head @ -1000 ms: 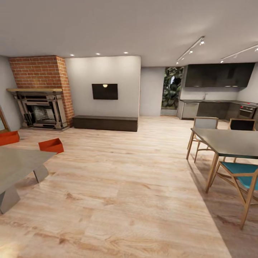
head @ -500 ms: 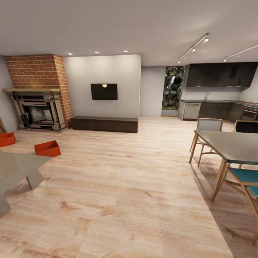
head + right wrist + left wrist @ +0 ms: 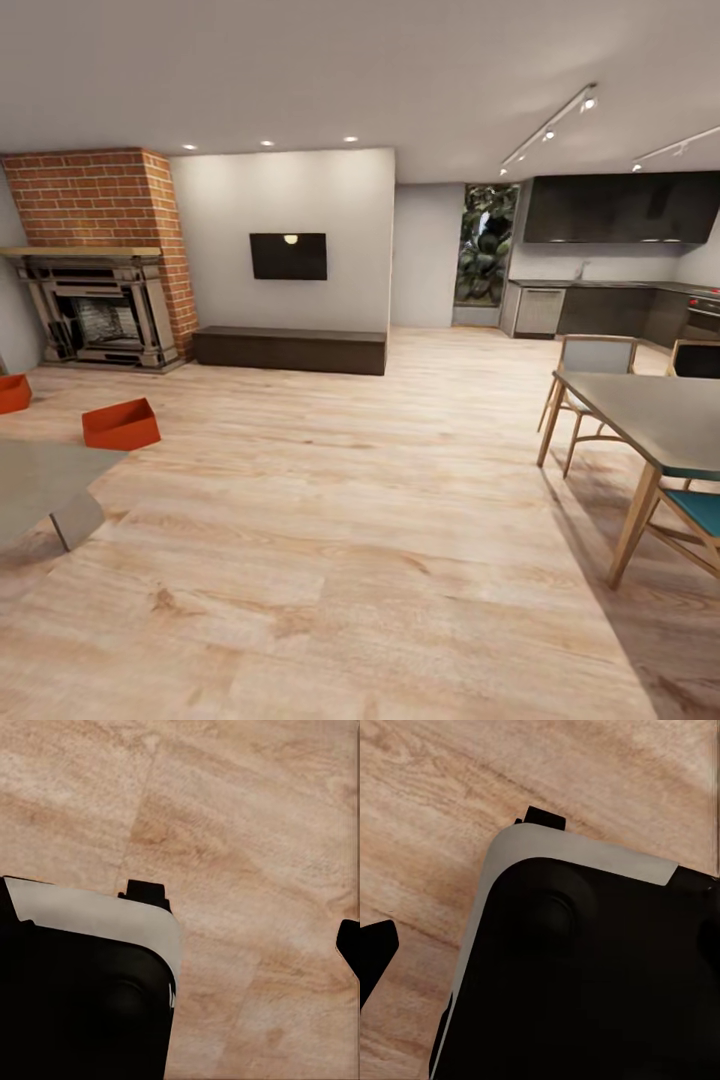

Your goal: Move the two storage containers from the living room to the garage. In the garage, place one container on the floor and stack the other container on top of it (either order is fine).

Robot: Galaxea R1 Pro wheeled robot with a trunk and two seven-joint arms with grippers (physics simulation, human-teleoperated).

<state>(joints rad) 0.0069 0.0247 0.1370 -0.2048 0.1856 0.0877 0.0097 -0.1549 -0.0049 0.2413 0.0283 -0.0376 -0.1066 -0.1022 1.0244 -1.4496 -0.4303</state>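
Two red-orange storage containers sit on the light wood floor of the living room at the left of the head view. The nearer one is just beyond a grey table top, and the other is cut by the picture's edge near the fireplace. Both are empty and far from my arms. The left wrist view has one dark fingertip of my left gripper at the frame's edge, set wide. My right gripper also has a fingertip at the edge. Each looks down on wood floor and my dark base. The garage is out of view.
A grey coffee table stands at the near left. A dining table with chairs is at the right. The brick fireplace, a low dark bench under a wall screen, and a kitchen line the back.
The whole head view has shifted as the camera moved forward: the containers and coffee table slid toward the left edge, the dining table toward the right. Nothing itself moved.
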